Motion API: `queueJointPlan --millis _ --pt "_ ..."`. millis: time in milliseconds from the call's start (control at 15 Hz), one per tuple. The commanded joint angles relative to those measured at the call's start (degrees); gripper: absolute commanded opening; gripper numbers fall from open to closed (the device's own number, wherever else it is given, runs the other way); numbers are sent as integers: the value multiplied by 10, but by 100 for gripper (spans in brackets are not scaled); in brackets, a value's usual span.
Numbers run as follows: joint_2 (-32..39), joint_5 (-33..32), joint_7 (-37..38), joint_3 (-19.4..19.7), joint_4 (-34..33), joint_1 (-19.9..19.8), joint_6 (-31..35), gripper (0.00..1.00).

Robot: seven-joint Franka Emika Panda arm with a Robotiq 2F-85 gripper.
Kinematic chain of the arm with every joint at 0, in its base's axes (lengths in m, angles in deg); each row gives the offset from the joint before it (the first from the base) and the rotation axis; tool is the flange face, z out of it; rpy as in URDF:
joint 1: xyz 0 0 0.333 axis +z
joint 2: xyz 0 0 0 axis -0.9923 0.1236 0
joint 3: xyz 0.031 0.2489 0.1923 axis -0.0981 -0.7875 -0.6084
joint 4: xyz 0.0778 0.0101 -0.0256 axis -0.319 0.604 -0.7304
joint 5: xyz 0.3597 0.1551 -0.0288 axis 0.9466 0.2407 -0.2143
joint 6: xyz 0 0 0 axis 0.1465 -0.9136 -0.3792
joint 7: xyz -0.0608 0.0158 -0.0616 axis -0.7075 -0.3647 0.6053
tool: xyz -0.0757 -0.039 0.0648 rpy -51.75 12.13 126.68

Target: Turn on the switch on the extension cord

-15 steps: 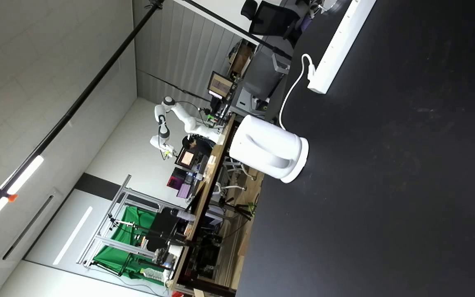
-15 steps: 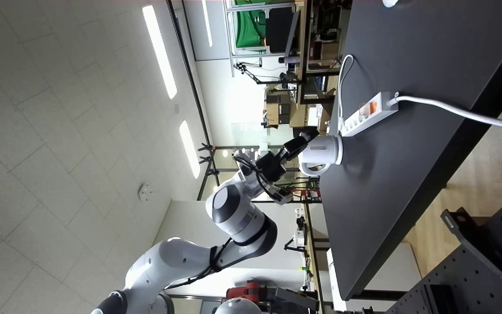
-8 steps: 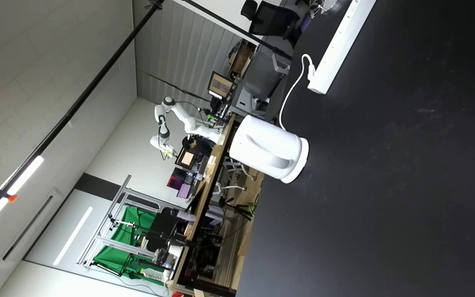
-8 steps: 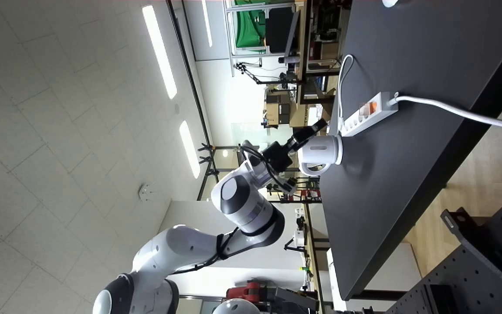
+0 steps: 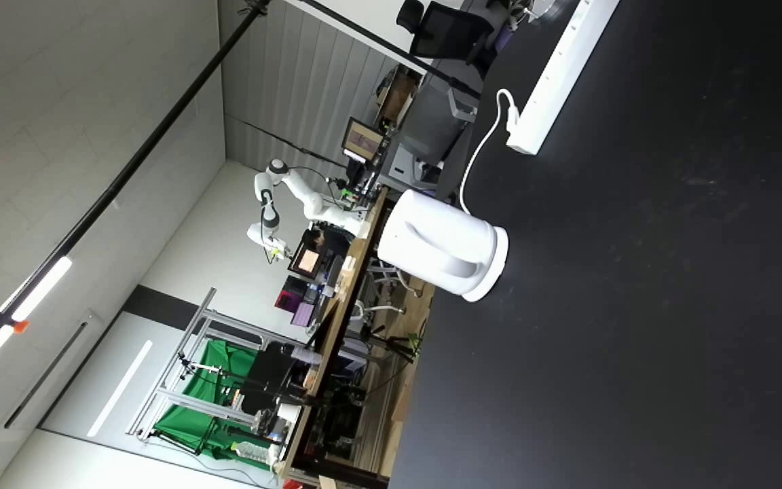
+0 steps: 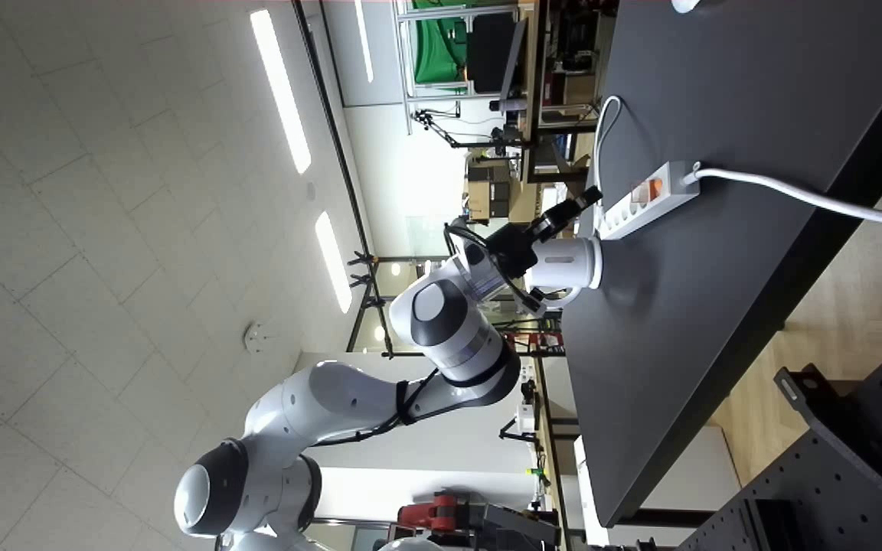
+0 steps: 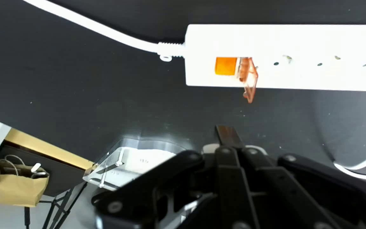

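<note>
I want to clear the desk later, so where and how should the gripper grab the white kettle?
Probably by the handle, coming from the side facing away from the power strip. The fingers could close across it: the kettle stands upright, and the handle's loop leaves a gap behind, while the round sides look bulky.

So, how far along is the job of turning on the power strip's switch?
Looks partly done: the translucent cover is open, exposing the orange switch. In hand: the shut, empty gripper hovers apart from the power strip. Left: probably pressing the switch, as nothing touches it; its on/off state cannot be read.
</note>
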State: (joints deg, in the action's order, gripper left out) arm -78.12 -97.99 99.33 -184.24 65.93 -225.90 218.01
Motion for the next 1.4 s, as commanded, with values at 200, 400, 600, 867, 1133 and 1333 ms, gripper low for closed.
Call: queueJointPlan --millis 200,400,600,867,1133,1333 --pt "-39 171 -99 -119 -22 -65 12 0" --pt "-54 254 -145 -145 -29 -58 11 0" --pt "-70 305 -172 -164 -38 -58 5 0" --pt "-99 346 -200 -164 -56 -60 -2 0" --pt "-114 377 -226 -153 -65 -55 -9 0" --pt "-110 393 -238 -157 -66 -57 -14 0"
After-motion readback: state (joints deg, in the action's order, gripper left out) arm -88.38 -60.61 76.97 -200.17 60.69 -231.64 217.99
